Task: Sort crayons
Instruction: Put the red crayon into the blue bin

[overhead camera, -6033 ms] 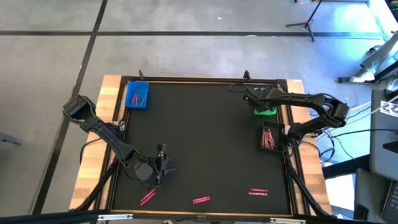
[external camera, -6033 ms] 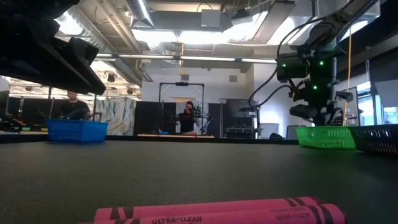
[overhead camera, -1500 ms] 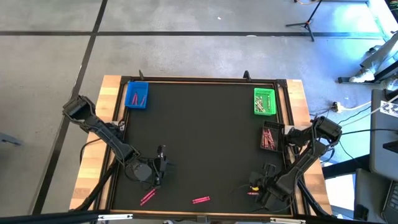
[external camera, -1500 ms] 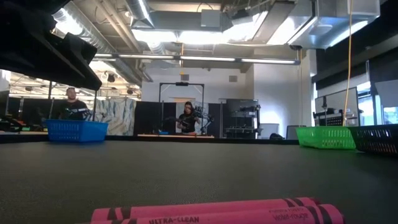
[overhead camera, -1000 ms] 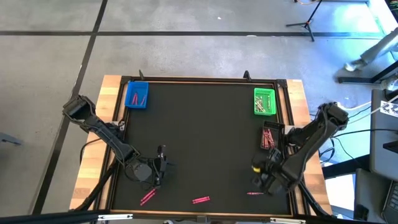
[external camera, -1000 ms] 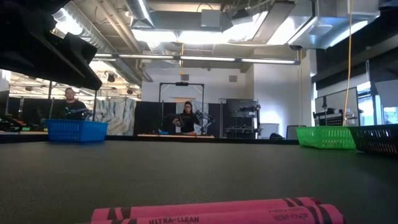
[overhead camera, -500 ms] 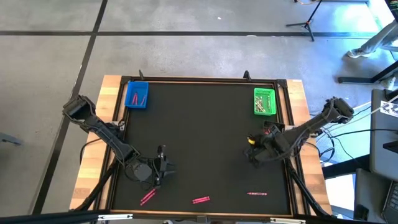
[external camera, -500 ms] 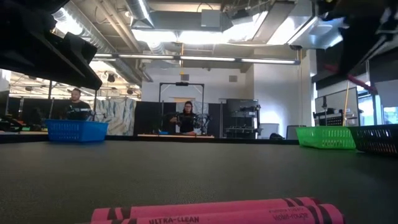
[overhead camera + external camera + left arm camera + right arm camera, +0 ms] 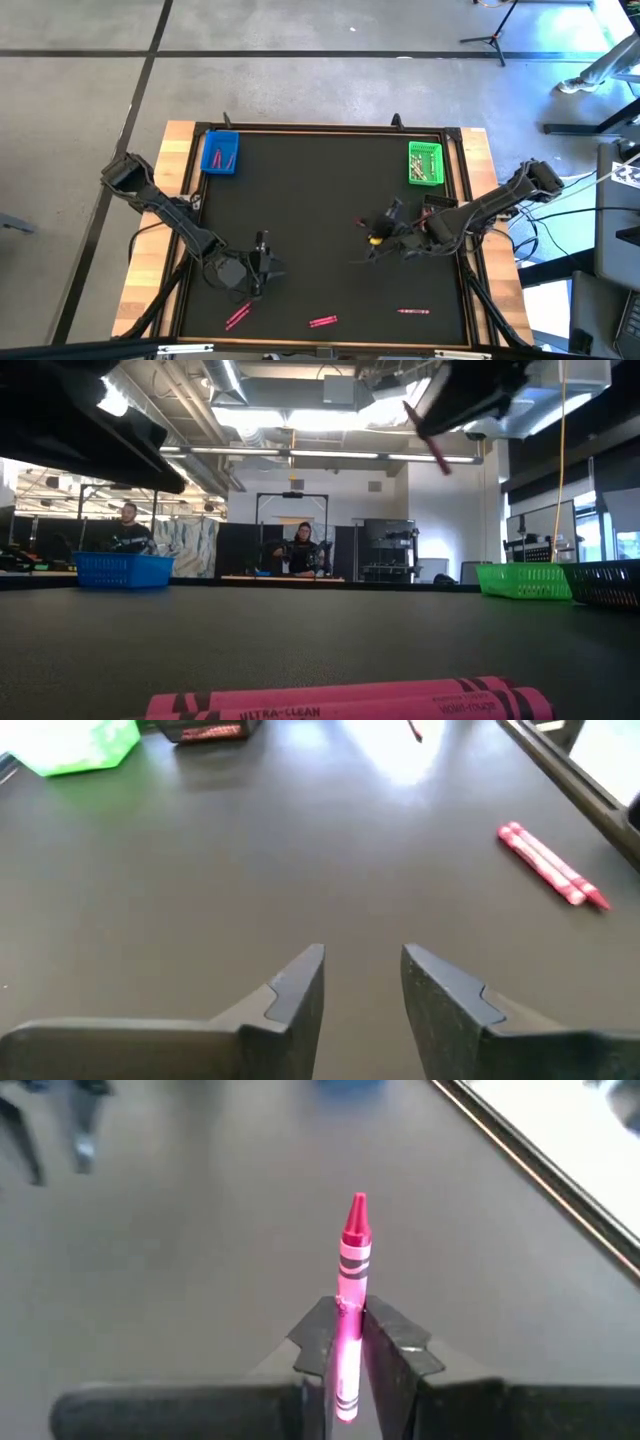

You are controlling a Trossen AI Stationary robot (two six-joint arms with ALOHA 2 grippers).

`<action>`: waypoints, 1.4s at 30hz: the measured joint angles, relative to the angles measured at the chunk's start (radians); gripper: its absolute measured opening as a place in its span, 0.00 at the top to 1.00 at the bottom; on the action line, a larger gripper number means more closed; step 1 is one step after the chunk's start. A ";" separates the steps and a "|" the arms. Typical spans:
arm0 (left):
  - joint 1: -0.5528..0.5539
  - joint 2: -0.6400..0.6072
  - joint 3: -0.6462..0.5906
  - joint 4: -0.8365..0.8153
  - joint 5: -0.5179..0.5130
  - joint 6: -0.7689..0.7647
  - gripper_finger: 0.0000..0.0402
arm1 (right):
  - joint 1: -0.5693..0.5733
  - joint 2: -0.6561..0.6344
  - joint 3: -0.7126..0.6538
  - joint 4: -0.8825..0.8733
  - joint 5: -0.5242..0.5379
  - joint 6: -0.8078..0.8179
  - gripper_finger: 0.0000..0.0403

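My right gripper (image 9: 378, 240) is over the table's right middle, shut on one pink crayon (image 9: 352, 1255), well above the black mat. In the low view the crayon (image 9: 428, 432) slants down from the gripper. My left gripper (image 9: 262, 263) is open and empty, low over the near left of the mat; its fingers (image 9: 300, 985) stand apart. Loose pink crayons lie flat near the front edge: a pair (image 9: 238, 317) at the left, another pair in the middle, which also shows in the left wrist view (image 9: 552, 866), and one (image 9: 413, 311) at the right. My right gripper pinches the crayon's back half (image 9: 346, 1342) between its two fingers. The crayon lies along the fingers, and its pointed tip (image 9: 357, 1208) sticks out past the fingertips. It is lifted clear of the mat and slants downward.
A blue tray (image 9: 220, 152) with crayons stands at the far left corner. A green tray (image 9: 425, 163) stands at the far right. A dark tray (image 9: 441, 203) with pink crayons sits by the right edge, partly under my right arm. A raised rim frames the mat. People stand in the room beyond.
My right gripper has gone from the near right corner toward the far edge, then toward the table's left, carrying the pink crayon clear of the mat. One crayon stays where it lay near the front right.
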State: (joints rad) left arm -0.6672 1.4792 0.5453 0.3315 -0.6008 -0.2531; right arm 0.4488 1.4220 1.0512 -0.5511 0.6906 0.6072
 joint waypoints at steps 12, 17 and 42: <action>0.110 0.000 0.000 0.074 -0.018 0.051 0.53 | -0.046 0.191 0.000 0.527 0.029 -0.433 0.88; 0.126 0.000 0.000 0.161 -0.019 0.166 0.53 | -0.096 0.251 0.000 0.787 -0.066 -0.586 0.88; 0.115 0.000 -0.021 0.375 -0.107 0.287 0.53 | -0.123 0.457 0.003 1.321 -0.414 -0.869 0.88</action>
State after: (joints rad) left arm -0.5521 1.4794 0.5243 0.7063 -0.7074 0.0342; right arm 0.3260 1.8786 1.0538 0.7704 0.2763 -0.2613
